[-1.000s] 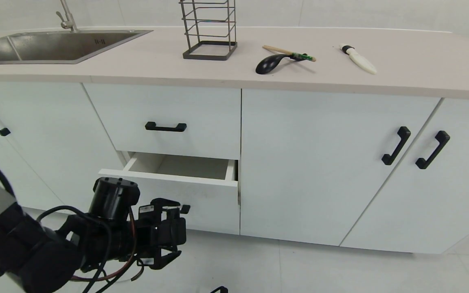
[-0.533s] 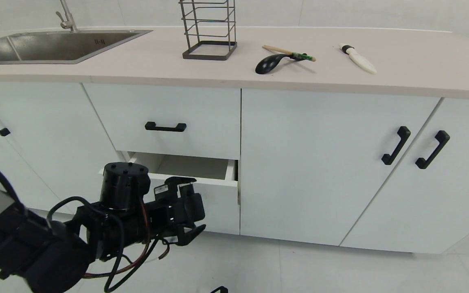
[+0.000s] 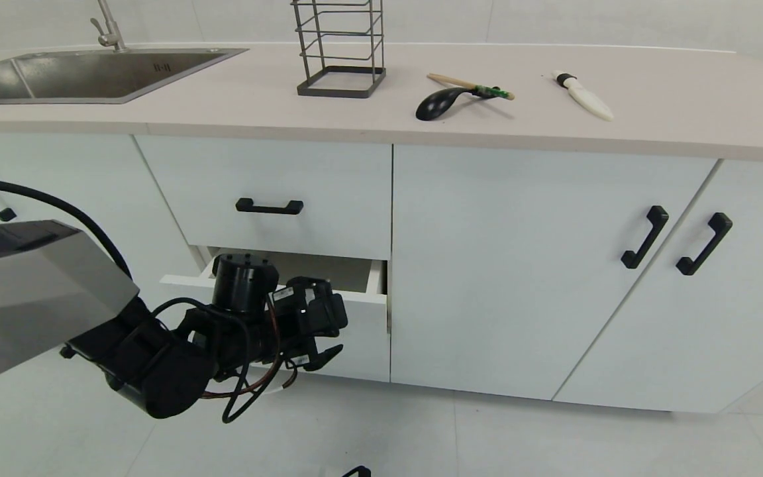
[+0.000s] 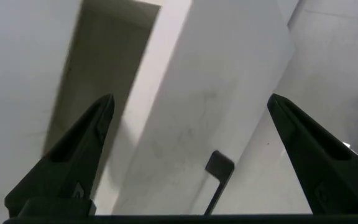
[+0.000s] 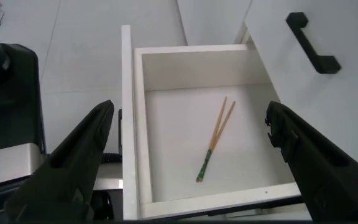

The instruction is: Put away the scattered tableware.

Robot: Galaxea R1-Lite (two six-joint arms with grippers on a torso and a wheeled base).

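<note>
holding the left gripper (image 3: 327,321) spread wide at lower centre-left, facing the drawer (image 3: 365,331) front, with its handle (image 4: 219,165) lying ahead between the fingers (image 4: 73,162).

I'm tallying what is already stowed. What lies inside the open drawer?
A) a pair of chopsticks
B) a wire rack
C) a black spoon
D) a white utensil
A: the right wrist view shows a pair of chopsticks lying on the floor of the open drawer, while the black spoon and white utensil lie on the countertop.
</note>
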